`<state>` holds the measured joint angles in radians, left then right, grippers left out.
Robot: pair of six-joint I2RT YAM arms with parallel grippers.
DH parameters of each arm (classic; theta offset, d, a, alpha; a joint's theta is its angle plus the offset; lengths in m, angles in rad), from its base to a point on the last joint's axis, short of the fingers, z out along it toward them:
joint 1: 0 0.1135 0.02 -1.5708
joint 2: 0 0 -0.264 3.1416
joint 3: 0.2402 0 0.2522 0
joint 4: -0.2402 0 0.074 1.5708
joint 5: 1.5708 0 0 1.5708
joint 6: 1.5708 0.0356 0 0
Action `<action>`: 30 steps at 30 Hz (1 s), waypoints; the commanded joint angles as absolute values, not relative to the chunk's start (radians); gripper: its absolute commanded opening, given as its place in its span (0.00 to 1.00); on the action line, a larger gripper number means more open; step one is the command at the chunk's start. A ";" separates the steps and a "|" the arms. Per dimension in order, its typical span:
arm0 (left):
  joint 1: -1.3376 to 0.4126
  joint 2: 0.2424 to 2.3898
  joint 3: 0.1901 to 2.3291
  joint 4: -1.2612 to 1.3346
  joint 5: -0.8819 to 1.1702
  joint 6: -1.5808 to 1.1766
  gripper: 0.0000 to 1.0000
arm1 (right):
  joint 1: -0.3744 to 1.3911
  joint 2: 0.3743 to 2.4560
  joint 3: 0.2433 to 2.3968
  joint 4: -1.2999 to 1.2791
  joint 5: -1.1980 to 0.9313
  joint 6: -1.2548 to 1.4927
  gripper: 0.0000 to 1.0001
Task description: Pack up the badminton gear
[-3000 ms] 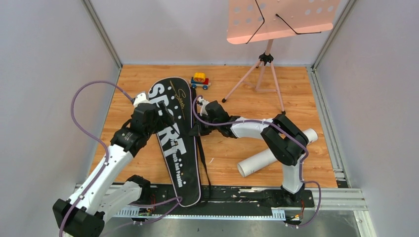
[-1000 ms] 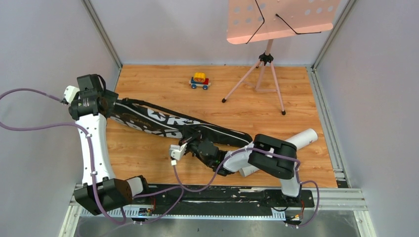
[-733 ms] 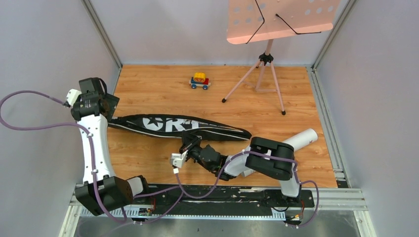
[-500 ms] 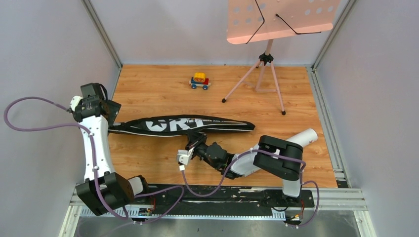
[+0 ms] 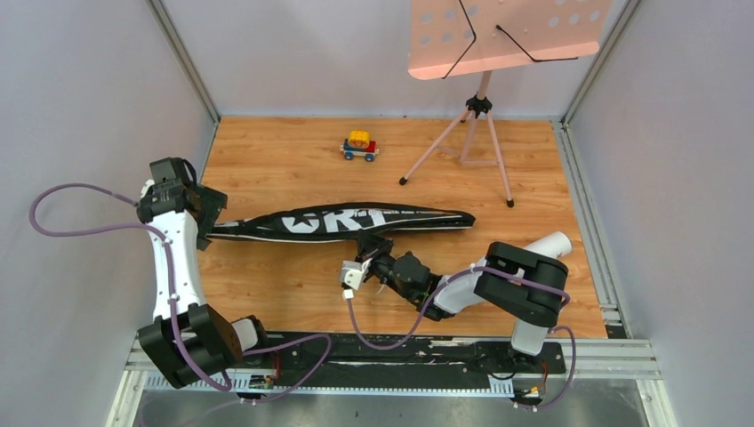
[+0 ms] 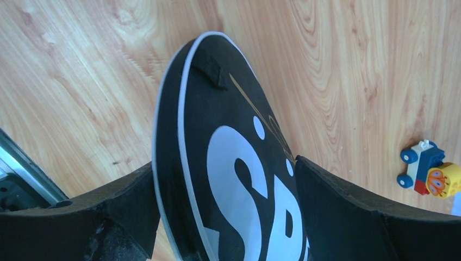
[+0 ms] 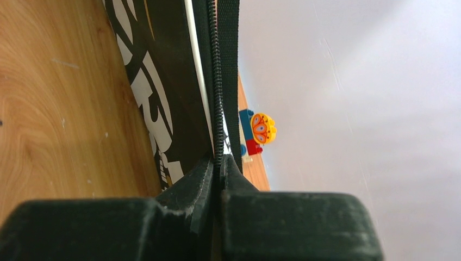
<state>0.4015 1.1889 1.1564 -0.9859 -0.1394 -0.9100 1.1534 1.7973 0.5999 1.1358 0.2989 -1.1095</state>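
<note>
A pale wood table (image 5: 284,160) fills the floor of a grey-walled booth with metal posts in the back corners. At the back right stands a pink stand (image 5: 498,36), its perforated desk high above thin tripod legs. A small red, yellow and blue car (image 5: 360,146) sits alone near the back edge, well apart from everything else.

The bag (image 5: 356,220) stretches across the middle of the table from left to right. It is tipped up on one long edge rather than lying flat, so the big white letters show foreshortened from above. Its broad rounded end points left and its narrow end points right, towards the stand's feet.

The left gripper (image 6: 224,163) sits at that rounded end with its fingers set wide and the bag's end between them. The white piping touches the one finger and the lettered face runs just beside the other. I cannot tell whether they press on it.

The right gripper (image 7: 220,168) reaches in low from the near side at about mid-length. Its fingers are pinched together on the bag's zip edge, the teeth running straight out from between them.

The tube (image 5: 553,244) lies at the right, partly hidden behind the right arm, apart from the bag.
</note>
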 commanded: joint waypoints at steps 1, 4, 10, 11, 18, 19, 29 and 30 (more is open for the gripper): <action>0.414 1.179 1.156 -0.936 -0.081 -0.910 0.89 | 1.114 1.723 0.550 1.229 0.288 -1.037 0.00; 0.416 1.191 1.156 -0.936 -0.054 -0.914 0.82 | 1.105 1.701 0.532 1.218 0.281 -1.021 0.00; 0.415 1.199 1.121 -0.915 0.008 -0.922 0.64 | 1.088 1.656 0.520 1.200 0.258 -0.969 0.00; 0.416 1.197 1.114 -0.909 0.025 -0.927 0.61 | 1.088 1.645 0.524 1.184 0.253 -0.949 0.02; 0.416 1.176 1.048 -0.853 0.179 -0.996 0.06 | 1.088 1.505 0.672 0.791 0.078 -0.542 0.34; 0.416 1.167 1.043 -0.842 0.188 -1.012 0.02 | 1.089 1.493 0.682 0.780 0.042 -0.482 0.37; 0.416 1.121 0.995 -0.846 0.309 -1.118 0.00 | 1.099 1.535 0.789 0.933 -0.256 -0.318 0.38; 0.416 1.119 0.997 -0.850 0.309 -1.122 0.00 | 1.099 1.552 0.825 0.898 -0.277 -0.343 0.38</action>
